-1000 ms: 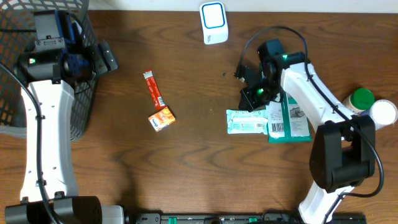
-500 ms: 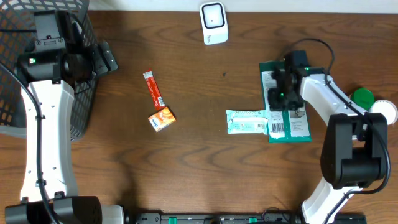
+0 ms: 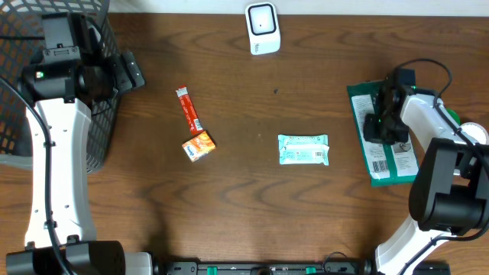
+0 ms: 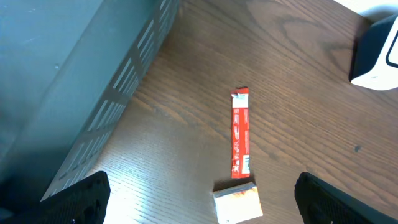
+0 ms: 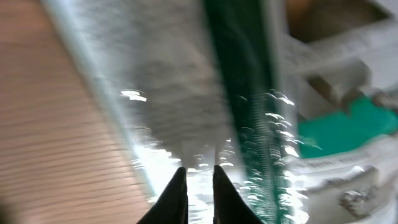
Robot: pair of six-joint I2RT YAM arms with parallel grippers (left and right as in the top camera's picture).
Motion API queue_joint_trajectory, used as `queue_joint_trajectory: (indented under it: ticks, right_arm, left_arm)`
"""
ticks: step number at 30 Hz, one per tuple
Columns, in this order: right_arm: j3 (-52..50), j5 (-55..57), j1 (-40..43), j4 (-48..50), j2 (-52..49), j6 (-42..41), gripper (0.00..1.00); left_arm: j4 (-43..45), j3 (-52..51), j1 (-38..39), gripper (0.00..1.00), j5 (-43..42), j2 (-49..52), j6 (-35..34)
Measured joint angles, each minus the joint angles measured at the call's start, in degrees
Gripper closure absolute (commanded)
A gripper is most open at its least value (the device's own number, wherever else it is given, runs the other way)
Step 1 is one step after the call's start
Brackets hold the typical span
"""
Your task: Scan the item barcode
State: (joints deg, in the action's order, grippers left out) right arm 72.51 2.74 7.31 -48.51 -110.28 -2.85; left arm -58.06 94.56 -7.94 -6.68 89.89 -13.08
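Pressing on green packet [image 3: 382, 164], wrist-view: right gripper [image 5: 199, 173]

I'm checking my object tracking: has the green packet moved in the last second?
Yes. The green packet went right, away from the pale blue snack bar that it lay against earlier; bare table now lies between them.

Green packet [image 3: 359, 99]: flat and long, face-up on the worktop [image 3: 229, 214] at the far right, long side running near to far with a slight lean. White barcode label [image 3: 380, 160] on the near half. Glossy film, dark green stripe, blurred in the right wrist view. White scanner [image 3: 262, 28] at the far edge, near the middle, rounded window outlined on its face, well apart from the packet.
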Motion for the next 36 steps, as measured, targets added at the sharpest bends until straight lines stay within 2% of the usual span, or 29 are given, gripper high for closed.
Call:
queue_joint_trajectory:
  ticks: [4,6,8,11,16,18,26,29,32,36]
  right_arm:
    - [4.4,-6.3,-0.9,-2.8,0.2,0.3,0.89]
    - [5.7,-9.6,-1.6,-3.8,0.9,0.5,0.84]
    - [6.4,-14.5,-3.2,-4.9,2.3,1.8,0.75]
    - [6.7,-18.8,-6.2,-8.1,2.9,3.7,0.73]
    - [4.8,-19.0,-10.5,-8.3,3.0,3.7,0.69]
    - [2.6,-18.1,-12.0,-6.8,3.0,2.8,0.62]
    - [-7.7,-17.9,-17.1,0.5,3.0,-7.9,0.57]
    - [-9.2,-23.9,-19.2,2.8,3.1,-10.2,0.53]
    - [-10.1,-33.7,-22.6,5.8,3.1,-12.0,0.39]
    - [-10.1,-44.5,-25.5,8.8,3.1,-14.3,0.34]
  left_arm:
    - [0.0,0.0,0.0,0.04,0.0,0.0,0.0]
    - [0.0,0.0,0.0,0.04,0.0,0.0,0.0]
    - [0.0,0.0,0.0,0.04,0.0,0.0,0.0]
    - [0.0,0.0,0.0,0.04,0.0,0.0,0.0]
    - [0.0,0.0,0.0,0.04,0.0,0.0,0.0]
    - [0.0,0.0,0.0,0.04,0.0,0.0,0.0]
    - [0.0,0.0,0.0,0.04,0.0,0.0,0.0]
    - [0.0,0.0,0.0,0.04,0.0,0.0,0.0]
    - [0.0,0.0,0.0,0.04,0.0,0.0,0.0]
    - [0.0,0.0,0.0,0.04,0.0,0.0,0.0]
